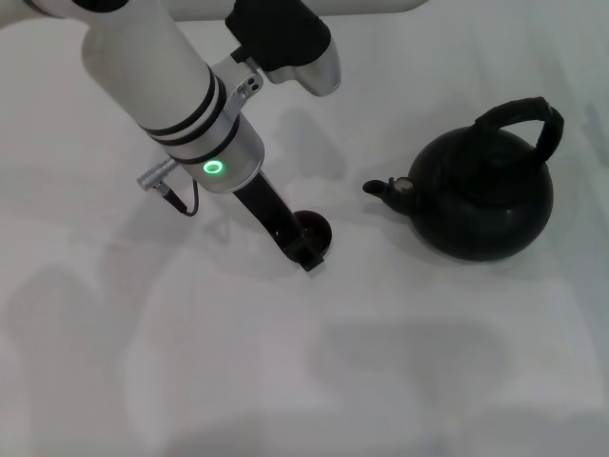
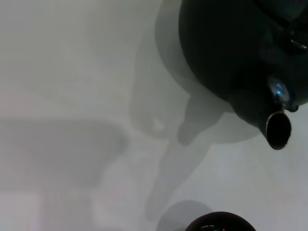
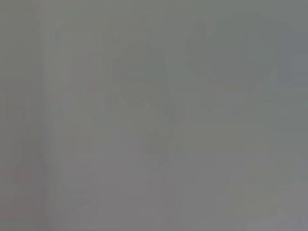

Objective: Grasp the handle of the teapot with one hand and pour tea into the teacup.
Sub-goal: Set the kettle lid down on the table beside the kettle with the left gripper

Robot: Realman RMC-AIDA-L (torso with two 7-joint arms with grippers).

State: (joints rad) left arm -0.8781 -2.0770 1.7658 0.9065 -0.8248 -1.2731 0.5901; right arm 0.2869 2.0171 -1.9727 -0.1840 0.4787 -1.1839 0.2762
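Observation:
The teapot [image 1: 485, 205] stands on the white table at the right, its spout [image 1: 379, 188] pointing left toward the teacup. Its arched black handle [image 1: 525, 112] stands free over its top, with no gripper on it. The small black teacup [image 1: 319, 229] sits left of the spout. My left gripper [image 1: 303, 251], below the wrist's green light, reaches down against the cup's near-left rim. In the left wrist view the teapot [image 2: 226, 53] and its spout [image 2: 278, 129] are close, and the teacup's rim [image 2: 220, 221] shows at the edge. The right hand is out of view.
The white table [image 1: 428, 371] carries only soft shadows. My left arm [image 1: 162, 76] crosses the upper left of the head view. The right wrist view shows only a plain grey surface [image 3: 154, 115].

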